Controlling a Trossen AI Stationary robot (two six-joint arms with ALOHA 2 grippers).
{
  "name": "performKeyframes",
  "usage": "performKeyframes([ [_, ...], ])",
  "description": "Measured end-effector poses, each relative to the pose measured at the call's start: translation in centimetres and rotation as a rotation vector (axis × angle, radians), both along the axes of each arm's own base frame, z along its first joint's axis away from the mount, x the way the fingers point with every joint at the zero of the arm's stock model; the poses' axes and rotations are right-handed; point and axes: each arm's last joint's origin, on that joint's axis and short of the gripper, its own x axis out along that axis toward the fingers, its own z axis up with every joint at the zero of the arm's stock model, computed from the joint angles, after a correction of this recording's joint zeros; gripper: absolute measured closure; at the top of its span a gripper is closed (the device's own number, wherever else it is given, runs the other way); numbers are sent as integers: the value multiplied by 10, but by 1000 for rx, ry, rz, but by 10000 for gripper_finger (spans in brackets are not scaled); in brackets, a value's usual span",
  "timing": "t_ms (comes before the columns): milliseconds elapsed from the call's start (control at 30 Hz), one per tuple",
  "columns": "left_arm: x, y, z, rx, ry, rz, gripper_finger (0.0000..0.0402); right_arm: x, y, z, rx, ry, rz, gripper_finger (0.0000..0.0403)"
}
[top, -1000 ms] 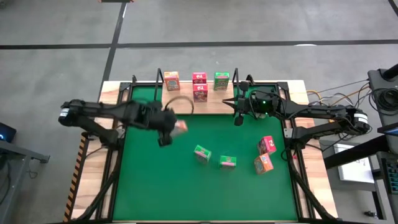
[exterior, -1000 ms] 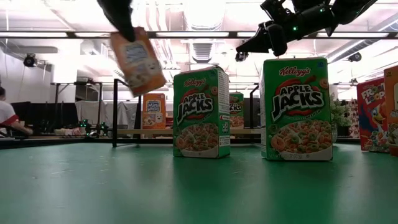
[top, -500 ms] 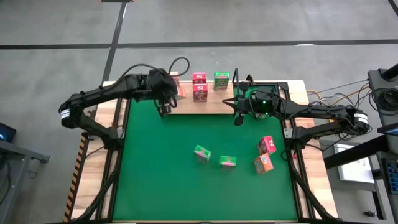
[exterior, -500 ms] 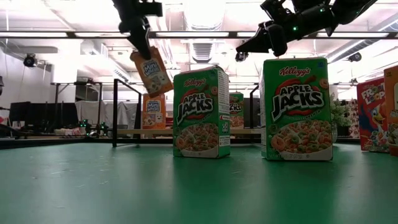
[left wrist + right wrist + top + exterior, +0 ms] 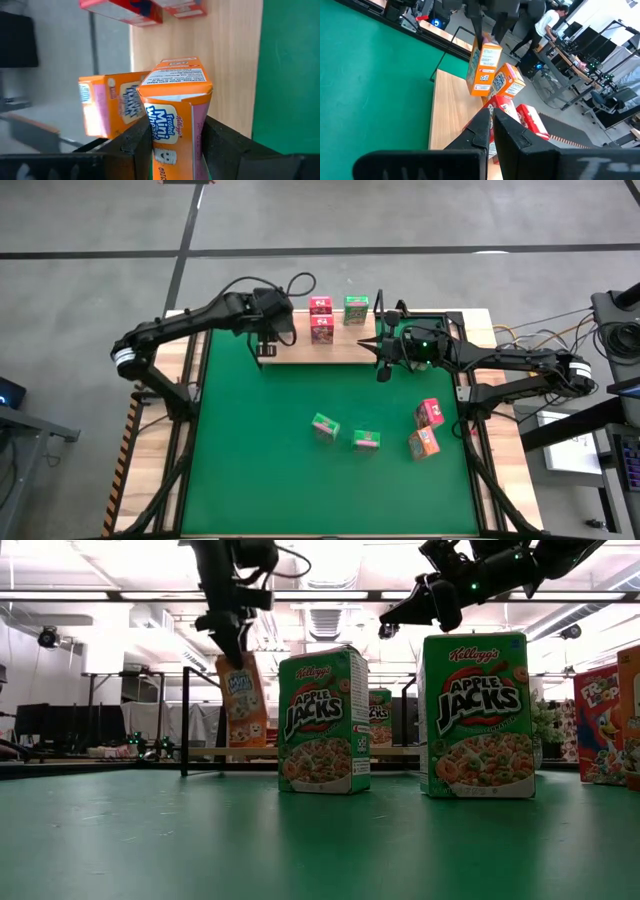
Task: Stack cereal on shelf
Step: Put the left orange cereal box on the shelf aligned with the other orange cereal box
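Left end effector (image 5: 172, 145): we see it clamped on an orange cereal box (image 5: 175, 115), over the shelf (image 5: 340, 350) at the bench's (image 5: 170, 480) far edge, toward the far-left corner.
Change: a second ago we had this arm out over the green mat (image 5: 260, 470) with the box tilted; now it has swung to the shelf and the box hangs nearly upright.
Held box: we see it just beside a second orange box (image 5: 107, 110) already standing on the shelf; whether its base touches the board we cannot tell.
Shelf stock: two pink boxes (image 5: 321, 319) and one green box (image 5: 356, 309) stand along it.
Mat: two green boxes (image 5: 343, 432) near the middle; a pink box (image 5: 430, 413) and an orange one (image 5: 424, 443) toward the right edge, unmoved.
Right end effector (image 5: 491, 122): we find its fingers together, holding nothing, unchanged above the shelf's right end.
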Motion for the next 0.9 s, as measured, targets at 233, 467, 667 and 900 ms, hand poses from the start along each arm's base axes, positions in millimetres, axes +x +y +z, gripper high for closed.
performKeyframes([
  [233,0,14,-10,-82,-3,13,269,0,0,0,-7,1,1,390],
  [467,5,20,-20,-96,24,29,269,0,0,0,-14,3,2,390],
  [667,7,23,-23,-95,26,29,269,0,0,0,-16,3,3,390],
  [900,6,24,-22,-93,24,35,254,0,0,0,-19,4,4,390],
])
